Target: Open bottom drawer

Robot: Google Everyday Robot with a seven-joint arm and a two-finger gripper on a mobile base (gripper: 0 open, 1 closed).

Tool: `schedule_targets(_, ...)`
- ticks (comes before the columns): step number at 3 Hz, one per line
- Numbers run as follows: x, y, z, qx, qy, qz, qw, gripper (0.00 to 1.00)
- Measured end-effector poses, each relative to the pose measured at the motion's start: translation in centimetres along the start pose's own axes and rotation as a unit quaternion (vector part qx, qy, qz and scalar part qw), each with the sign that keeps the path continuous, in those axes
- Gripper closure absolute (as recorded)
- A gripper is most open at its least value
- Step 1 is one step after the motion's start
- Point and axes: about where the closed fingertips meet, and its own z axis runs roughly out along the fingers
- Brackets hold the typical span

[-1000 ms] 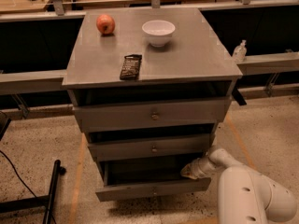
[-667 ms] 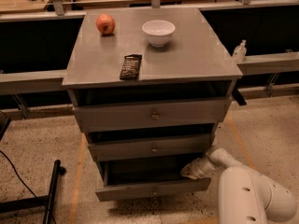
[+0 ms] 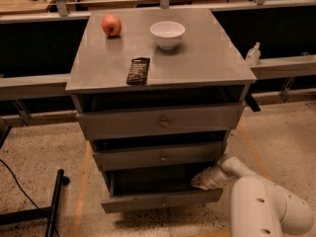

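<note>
The bottom drawer point(image 3: 160, 200) is the lowest grey front of the cabinet point(image 3: 163, 63), with a small round knob in its middle. It stands pulled out, with a dark gap above its front. My gripper point(image 3: 199, 181) reaches in from the lower right on a white arm point(image 3: 261, 209). Its tip is at the drawer's right end, just above the front's top edge. The top drawer front point(image 3: 160, 121) and the middle drawer front point(image 3: 160, 155) sit further back.
On the cabinet top lie a red apple point(image 3: 111, 25), a white bowl point(image 3: 167, 34) and a dark snack bar point(image 3: 138, 70). A small bottle point(image 3: 253, 54) stands on a rail to the right. A black stand leg point(image 3: 54, 201) lies on the floor at left.
</note>
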Motion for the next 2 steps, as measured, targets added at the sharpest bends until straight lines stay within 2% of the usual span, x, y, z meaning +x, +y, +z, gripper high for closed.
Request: schedule_targets(2, 0.00, 0.01, 0.00, 0.000, 0.000, 0.000, 1.0000, 1.00)
